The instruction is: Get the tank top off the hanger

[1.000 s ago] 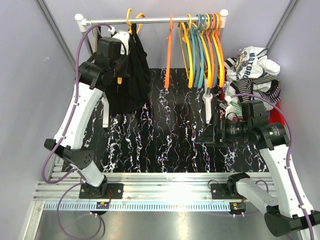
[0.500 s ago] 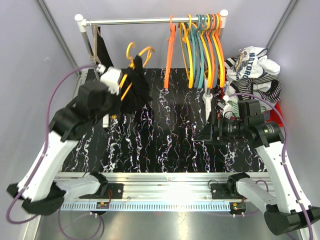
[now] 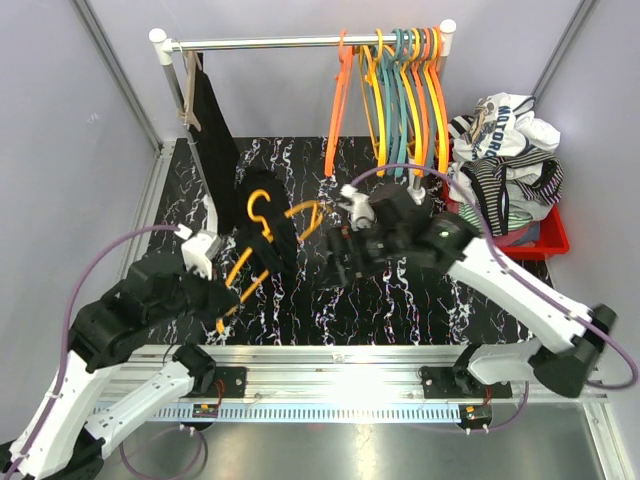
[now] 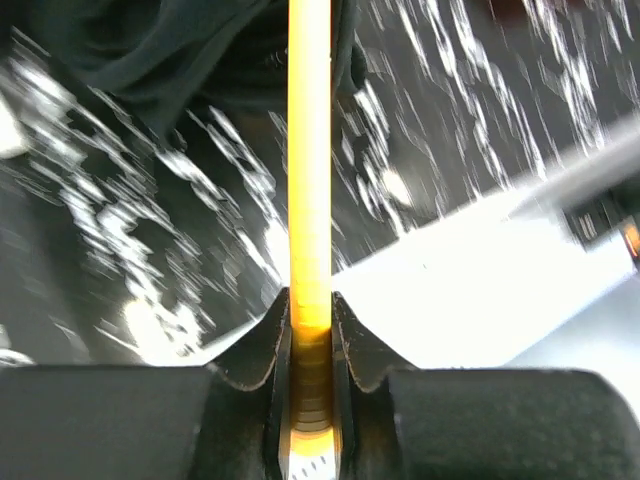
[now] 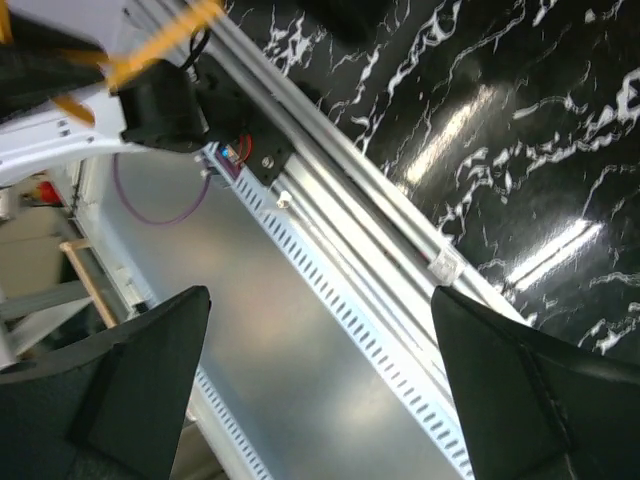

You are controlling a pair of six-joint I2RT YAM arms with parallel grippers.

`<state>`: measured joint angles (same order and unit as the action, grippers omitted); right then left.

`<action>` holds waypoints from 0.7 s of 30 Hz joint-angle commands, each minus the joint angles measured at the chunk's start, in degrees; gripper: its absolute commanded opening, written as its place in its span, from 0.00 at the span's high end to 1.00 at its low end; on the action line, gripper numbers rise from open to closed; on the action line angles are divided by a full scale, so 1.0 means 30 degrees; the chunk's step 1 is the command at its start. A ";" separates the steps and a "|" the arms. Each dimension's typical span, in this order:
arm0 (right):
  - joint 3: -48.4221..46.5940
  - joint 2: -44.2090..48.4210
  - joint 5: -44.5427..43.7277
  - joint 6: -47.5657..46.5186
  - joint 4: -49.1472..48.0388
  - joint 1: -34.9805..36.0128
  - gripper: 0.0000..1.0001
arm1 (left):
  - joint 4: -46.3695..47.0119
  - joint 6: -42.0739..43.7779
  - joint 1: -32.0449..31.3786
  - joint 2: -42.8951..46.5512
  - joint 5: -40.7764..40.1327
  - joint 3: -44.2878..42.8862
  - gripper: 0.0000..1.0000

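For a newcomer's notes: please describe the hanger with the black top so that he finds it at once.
Look at the clothes rail behind the black table. In front of its left half, an orange hanger carries the black top. Unlike the bare hangers on the rail, it hangs nowhere: the left gripper holds it.
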<state>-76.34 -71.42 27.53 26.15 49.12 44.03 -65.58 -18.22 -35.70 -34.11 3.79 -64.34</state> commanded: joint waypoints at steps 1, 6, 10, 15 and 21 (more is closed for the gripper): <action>-0.2090 -0.1708 -0.6559 0.0393 -0.1782 0.2193 0.00 | -0.0255 -0.1191 -0.0081 0.0733 0.4766 0.0673 1.00; -0.3557 -0.3787 -0.9610 0.0394 -0.2048 0.3778 0.00 | -0.2717 -0.1632 -0.0081 0.2080 0.6878 0.0528 1.00; -0.3647 -0.4757 -0.9470 0.0540 -0.2925 0.4247 0.00 | -0.3510 -0.2071 -0.0081 0.2960 0.7756 0.0761 1.00; -0.3735 -0.5782 -0.9267 0.1212 -0.3922 0.4922 0.02 | -0.3276 -0.2832 -0.0081 0.3634 0.8727 0.1464 1.00; -0.3445 -0.5963 -0.8122 0.2120 -0.4509 0.5333 0.15 | -0.3715 -0.2717 -0.0081 0.3547 0.7732 0.1377 1.00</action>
<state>-85.17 -90.13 2.02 29.67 40.75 58.85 -79.11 -26.39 -35.70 -23.62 23.64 -59.72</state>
